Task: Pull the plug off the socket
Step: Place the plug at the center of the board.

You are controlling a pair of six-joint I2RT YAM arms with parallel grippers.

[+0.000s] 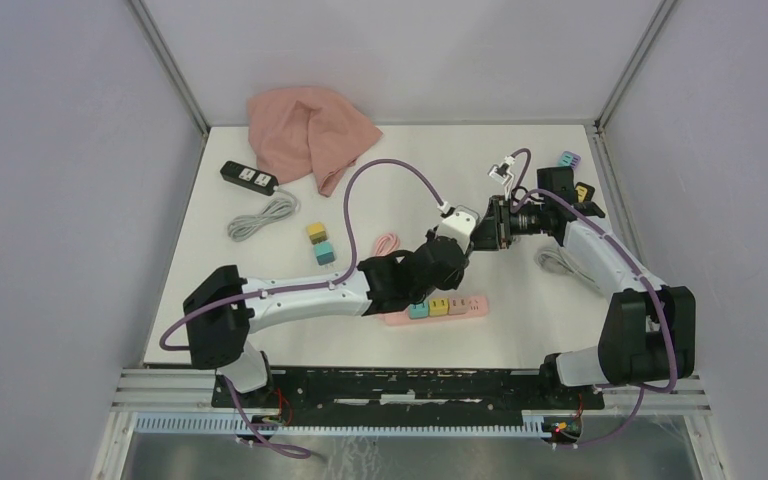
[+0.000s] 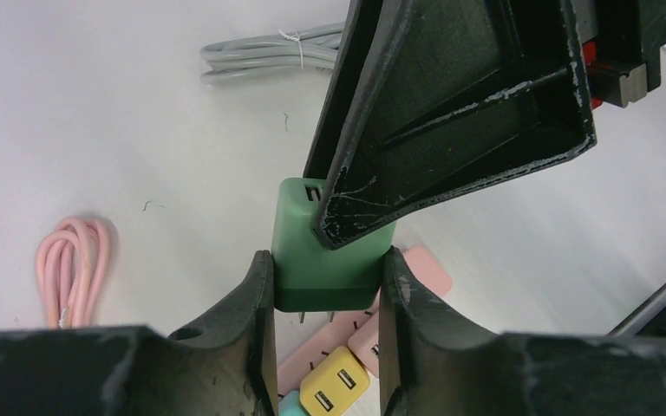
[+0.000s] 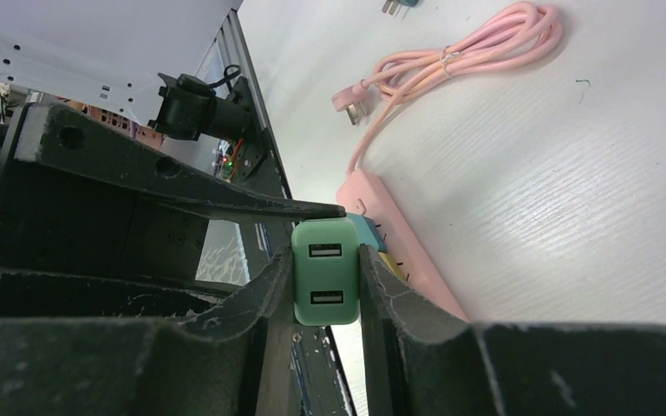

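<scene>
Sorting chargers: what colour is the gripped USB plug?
USB plug: green, clearest in the right wrist view.

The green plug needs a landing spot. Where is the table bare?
Bare: front right, between the pink power strip and right arm's base; front left, between grey cable coil and left arm. Crowded: centre, around the green plug.

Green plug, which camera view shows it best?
Right wrist view: the green plug faces the camera, both ports clear, held in the right claw. The left wrist view shows its side, partly covered by that claw. The top view does not show it.
</scene>
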